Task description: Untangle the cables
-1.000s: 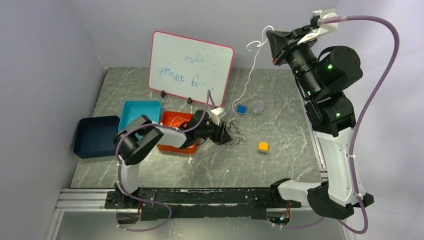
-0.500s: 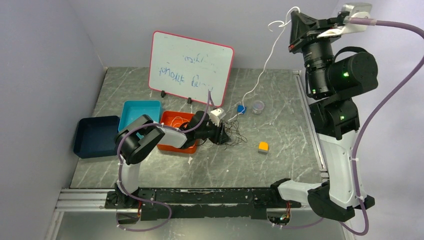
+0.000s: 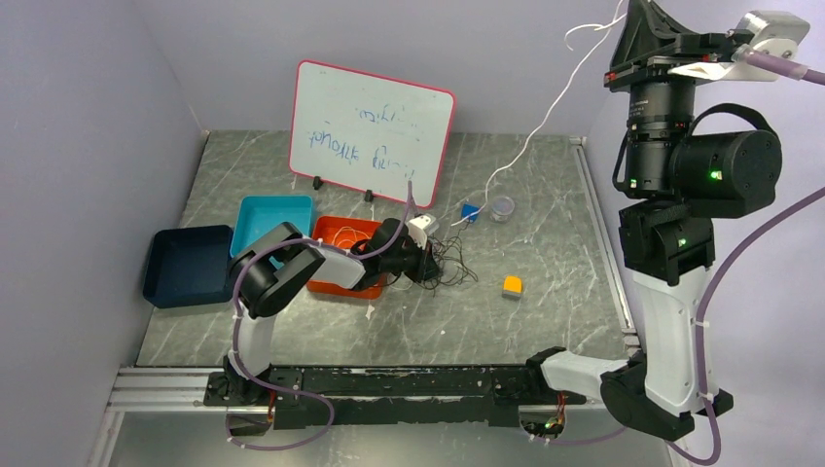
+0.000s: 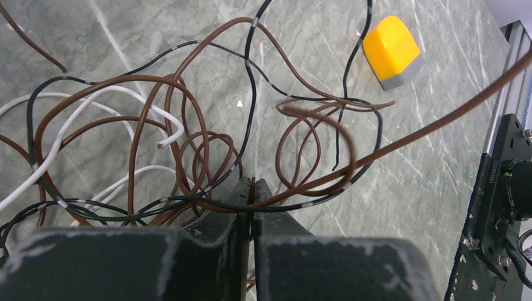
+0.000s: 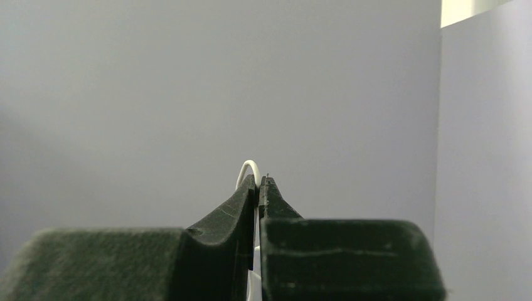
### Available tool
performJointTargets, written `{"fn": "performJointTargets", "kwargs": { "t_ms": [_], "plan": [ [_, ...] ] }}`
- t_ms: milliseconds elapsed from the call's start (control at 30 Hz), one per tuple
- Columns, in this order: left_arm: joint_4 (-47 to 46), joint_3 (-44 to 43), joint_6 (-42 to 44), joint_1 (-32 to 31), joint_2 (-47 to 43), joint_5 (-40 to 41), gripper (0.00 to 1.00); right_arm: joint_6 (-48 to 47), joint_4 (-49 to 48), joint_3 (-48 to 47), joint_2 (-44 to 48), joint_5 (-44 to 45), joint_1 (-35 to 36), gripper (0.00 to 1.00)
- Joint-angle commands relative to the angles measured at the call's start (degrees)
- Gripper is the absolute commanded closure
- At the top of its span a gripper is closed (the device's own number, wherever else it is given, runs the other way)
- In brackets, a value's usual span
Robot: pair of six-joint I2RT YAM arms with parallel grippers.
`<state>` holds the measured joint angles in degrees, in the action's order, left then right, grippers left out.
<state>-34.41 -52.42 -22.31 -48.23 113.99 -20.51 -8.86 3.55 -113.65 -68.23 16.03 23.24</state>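
From the left, my left gripper lay low over the grey marbled table, just past the orange tray. Its dark fingers were pressed flat together, tips buried in the cables. These were thin, springy wires, brown, black and white, curled in loose overlapping loops on the stone. My left wrist camera showed what the overhead one could not: a brown strand and a black strand crossing right at the seam of my fingertips, caught there. A glossy yellow cube with a grey base sat beyond the loops.

Further right, the white cable ran as one long slanted line, low near the small blue block and rising rightward to my right gripper, raised high against the wall. From above, that grip was hidden. The right wrist view showed my fingers shut, with a small white arch of wire poking out above the tips.
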Motion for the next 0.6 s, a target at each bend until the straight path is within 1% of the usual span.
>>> {"fn": "performJointTargets", "kwargs": {
  "t_ms": [0, 167, 433, 567],
  "plan": [
    [0.7, -0.2, 0.7, -0.5, 0.9, 1.5, 0.93, -4.0, -4.2, -0.4, 0.6, 2.9, 0.0, 1.0],
    [2.0, -1.0, 0.6, -0.5, 1.9, 2.3, 0.93, -7.9, -7.7, -0.8, 0.4, 5.5, 0.0, 1.0],
    [2.5, -1.0, 0.3, -0.5, 3.0, 2.8, 0.93, -13.4, -13.1, -4.7, -2.1, 6.1, 0.0, 1.0],
    [2.9, -1.3, 0.4, -0.5, 3.2, 2.8, 0.93, -13.9, -12.6, -7.2, -3.6, 5.5, 0.0, 1.0]
  ]
}}
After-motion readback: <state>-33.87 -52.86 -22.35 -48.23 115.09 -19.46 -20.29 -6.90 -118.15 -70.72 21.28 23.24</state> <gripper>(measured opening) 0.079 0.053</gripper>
